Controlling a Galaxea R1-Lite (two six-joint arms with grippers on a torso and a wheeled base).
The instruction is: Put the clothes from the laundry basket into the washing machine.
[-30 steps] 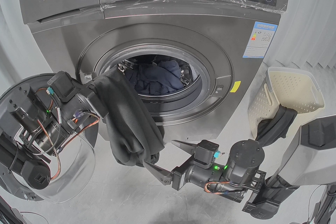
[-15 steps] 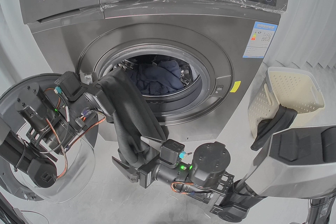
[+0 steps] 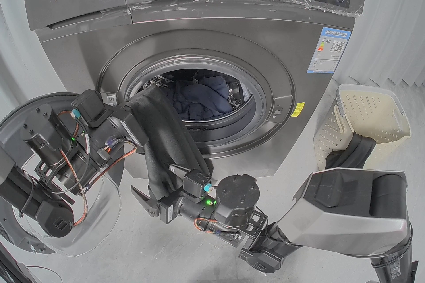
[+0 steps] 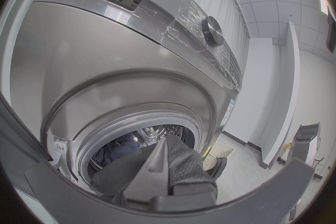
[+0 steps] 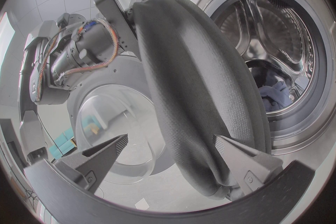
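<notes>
My left gripper is shut on a dark grey garment at the left edge of the washing machine's opening; in the left wrist view the cloth is clamped in that gripper. The garment hangs down in front of the machine. My right gripper is open low down, its fingers on either side of the garment's lower end. Navy clothes lie in the drum. The laundry basket leans at the right, with another dark garment draped over its rim.
The machine's round door stands open at the left, behind my left arm. Bare grey floor lies in front of the machine. White curtains hang behind and to the right.
My right arm has swung left from near the basket to under the hanging garment, fingers still open. My left gripper has barely moved at the drum opening with the garment.
</notes>
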